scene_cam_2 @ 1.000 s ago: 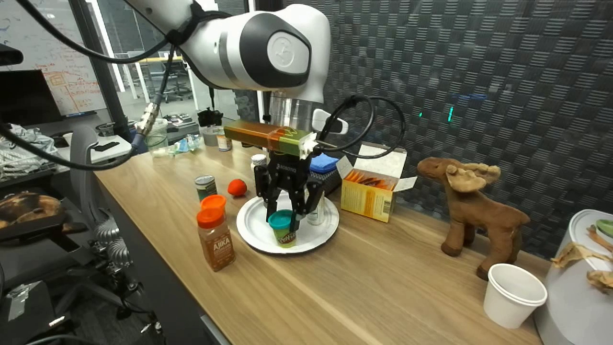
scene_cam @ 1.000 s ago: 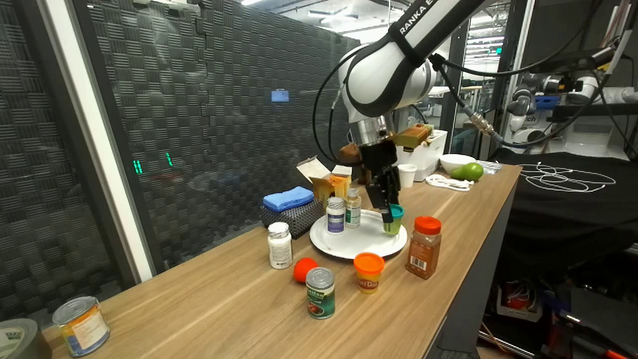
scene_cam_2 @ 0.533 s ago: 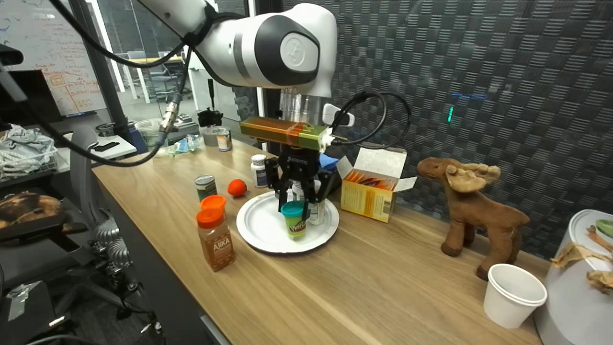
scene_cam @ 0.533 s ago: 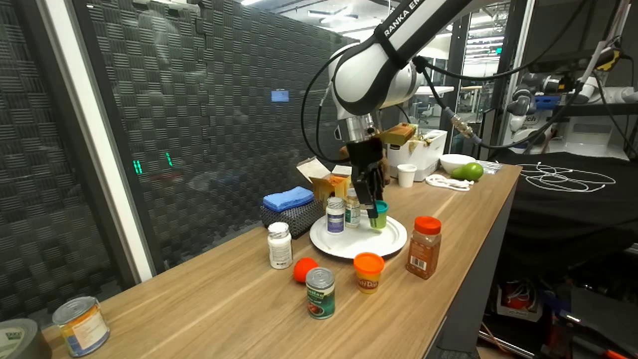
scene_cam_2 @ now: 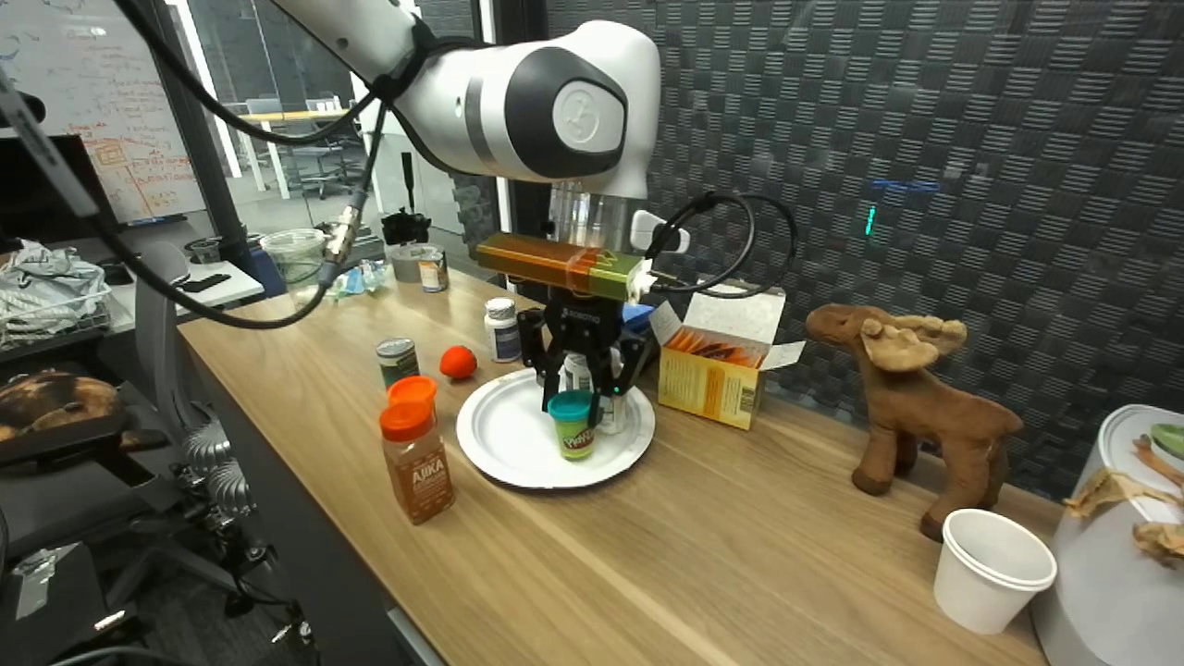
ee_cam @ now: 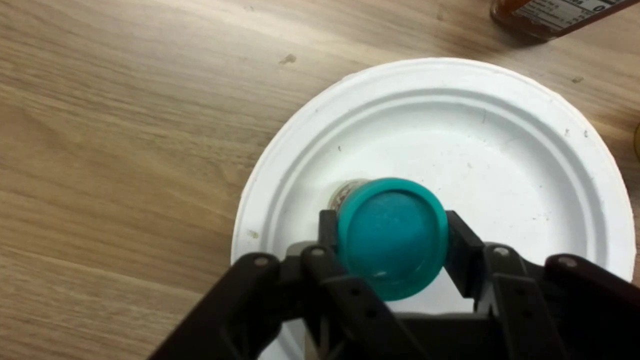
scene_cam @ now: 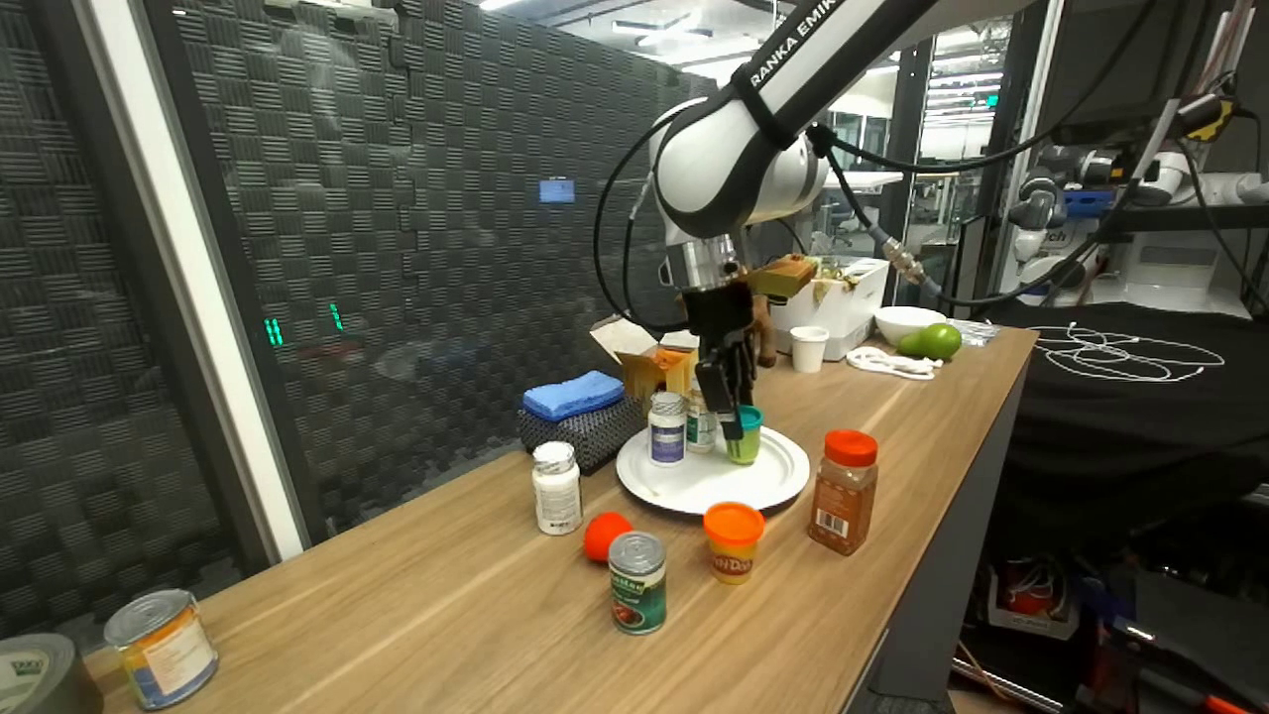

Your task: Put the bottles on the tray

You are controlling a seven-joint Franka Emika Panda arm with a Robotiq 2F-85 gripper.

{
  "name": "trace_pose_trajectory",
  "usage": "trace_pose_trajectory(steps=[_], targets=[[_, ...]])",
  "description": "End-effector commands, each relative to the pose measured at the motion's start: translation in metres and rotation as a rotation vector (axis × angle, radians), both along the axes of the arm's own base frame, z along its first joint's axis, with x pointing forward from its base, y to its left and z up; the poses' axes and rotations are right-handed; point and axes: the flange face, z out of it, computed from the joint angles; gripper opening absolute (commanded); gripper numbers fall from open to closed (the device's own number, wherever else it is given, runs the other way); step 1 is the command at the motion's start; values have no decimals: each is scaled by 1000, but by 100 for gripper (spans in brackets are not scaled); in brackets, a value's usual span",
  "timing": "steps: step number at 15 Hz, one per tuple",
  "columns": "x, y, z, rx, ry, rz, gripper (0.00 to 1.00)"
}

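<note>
My gripper is shut on the teal-lidded green Play-Doh jar, one finger on each side just at the lid. The jar is upright over the round white tray; whether its base touches the tray I cannot tell. Two bottles stand on the tray beside it: a purple-labelled one and a green-labelled one, partly behind the fingers in an exterior view. Off the tray, on the table, are a white pill bottle, a red-lidded brown jar and an orange-lidded yellow Play-Doh jar.
Near the tray lie a red ball and a green can. A dark box with a blue cloth and an open yellow box flank it at the wall side. A toy moose and paper cups stand farther off.
The gripper has carried the green jar across the tray, closer to the two bottles there. Over the last half second it has moved only slightly, a little lower. The grip is unchanged.
</note>
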Motion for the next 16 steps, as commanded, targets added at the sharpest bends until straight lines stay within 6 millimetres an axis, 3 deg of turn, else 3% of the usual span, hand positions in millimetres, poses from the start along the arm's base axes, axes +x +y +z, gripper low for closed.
trace_pose_trajectory(steps=[1, 9, 10, 11, 12, 15, 16], targets=[[10, -3, -1, 19, -25, 9, 28], [15, -12, 3, 24, -82, 0, 28], [13, -12, 4, 25, -79, 3, 37], [11, -13, 4, 30, -73, 7, 78], [9, -14, 6, 27, -75, 11, 78], [-1, -16, 14, 28, -66, 19, 98], [-5, -16, 19, 24, -71, 18, 100]])
